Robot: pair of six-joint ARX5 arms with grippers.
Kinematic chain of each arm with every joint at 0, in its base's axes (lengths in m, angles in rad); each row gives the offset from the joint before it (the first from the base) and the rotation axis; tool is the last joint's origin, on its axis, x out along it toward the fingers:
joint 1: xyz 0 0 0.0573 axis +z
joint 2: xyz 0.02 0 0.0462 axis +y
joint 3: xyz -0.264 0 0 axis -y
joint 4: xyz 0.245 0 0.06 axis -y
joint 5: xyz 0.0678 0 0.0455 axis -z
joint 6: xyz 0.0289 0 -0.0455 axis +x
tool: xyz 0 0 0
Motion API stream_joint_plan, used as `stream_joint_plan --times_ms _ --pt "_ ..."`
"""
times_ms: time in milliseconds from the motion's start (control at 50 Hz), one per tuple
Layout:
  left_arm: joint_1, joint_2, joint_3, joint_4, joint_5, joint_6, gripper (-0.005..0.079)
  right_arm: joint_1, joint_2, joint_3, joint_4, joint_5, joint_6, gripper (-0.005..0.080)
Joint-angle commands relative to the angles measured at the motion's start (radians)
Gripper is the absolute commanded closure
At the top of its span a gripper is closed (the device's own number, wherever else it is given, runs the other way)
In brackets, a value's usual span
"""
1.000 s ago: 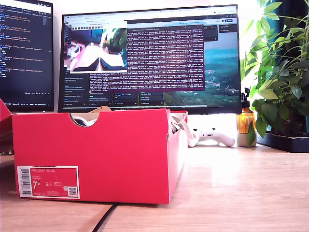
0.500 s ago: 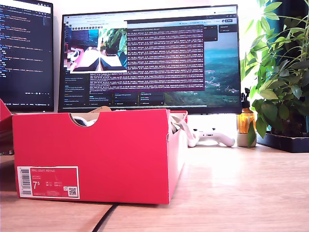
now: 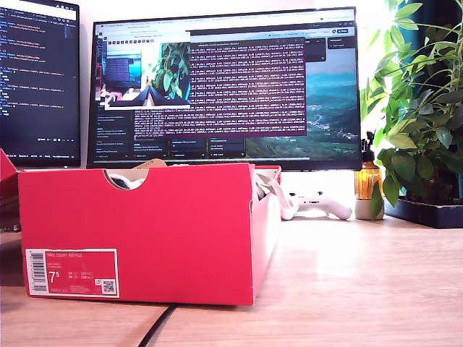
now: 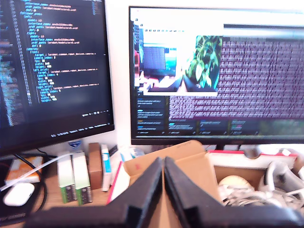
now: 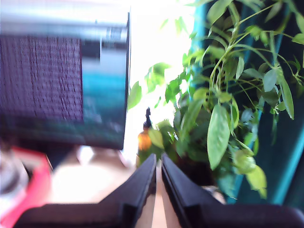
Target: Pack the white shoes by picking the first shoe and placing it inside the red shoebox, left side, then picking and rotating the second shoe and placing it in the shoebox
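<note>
The red shoebox (image 3: 145, 231) stands on the wooden desk at the exterior view's left, its barcode label facing the camera. Through the half-round notch a bit of a white shoe (image 3: 124, 178) shows inside, and white laces (image 3: 278, 199) hang over the box's far corner. Neither arm shows in the exterior view. In the first wrist view my first gripper (image 4: 163, 160) is shut on nothing, held above the box's end, with white shoes (image 4: 280, 178) lying in the box beyond it. My second gripper (image 5: 158, 157) is shut and empty, pointing toward the plant, with the red shoebox (image 5: 28, 190) blurred at its side.
Two monitors (image 3: 224, 87) stand behind the box. A leafy plant (image 3: 423, 108), an amber bottle (image 3: 367, 181) and a white game controller (image 3: 322, 206) sit at the exterior view's right. A brown cardboard flap (image 4: 185, 156) and small cartons (image 4: 78, 178) are near the first gripper.
The box and shoes have not moved. The live camera window on the big monitor has shifted from white shapes to plant leaves.
</note>
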Motion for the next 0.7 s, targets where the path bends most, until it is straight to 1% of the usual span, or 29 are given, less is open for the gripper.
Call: stream_joint_plan --times_ms 0,40,140,220,340,400,480,540,600,680 --pt "0.001 0.009 -0.012 0.017 0.003 0.008 0.0761 -0.02 -0.018 -0.02 0.007 -0.004 0.035 0.0762" --pt "0.001 0.013 -0.013 0.024 0.013 0.008 0.0761 -0.027 -0.032 -0.026 0.022 -0.029 0.066 0.0762" --pt "0.001 0.021 -0.018 0.031 0.046 -0.005 0.0761 -0.032 -0.064 -0.046 0.029 -0.045 0.058 0.0762" --pt "-0.002 0.02 -0.039 0.036 0.064 -0.012 0.0761 -0.032 -0.096 -0.093 0.03 -0.089 0.062 0.0762" --pt "-0.002 0.004 -0.074 0.034 0.065 0.001 0.0761 -0.033 -0.161 -0.189 0.034 -0.075 0.07 0.0762" --pt "-0.003 0.001 -0.075 0.03 0.064 -0.001 0.0761 -0.033 -0.194 -0.211 0.051 -0.071 0.14 0.0762" --pt "-0.003 0.0 -0.075 0.02 0.067 -0.017 0.0761 -0.033 -0.212 -0.211 0.058 -0.071 0.274 0.0762" --pt "-0.003 0.001 -0.075 -0.034 0.087 -0.046 0.0761 -0.033 -0.212 -0.211 0.06 -0.071 0.311 0.0762" --pt "-0.003 0.002 -0.076 -0.06 0.087 -0.023 0.0761 -0.033 -0.212 -0.215 0.047 -0.056 0.32 0.0762" --pt "-0.003 -0.005 -0.077 -0.048 0.087 0.004 0.0761 -0.033 -0.22 -0.23 0.046 -0.012 0.238 0.0762"
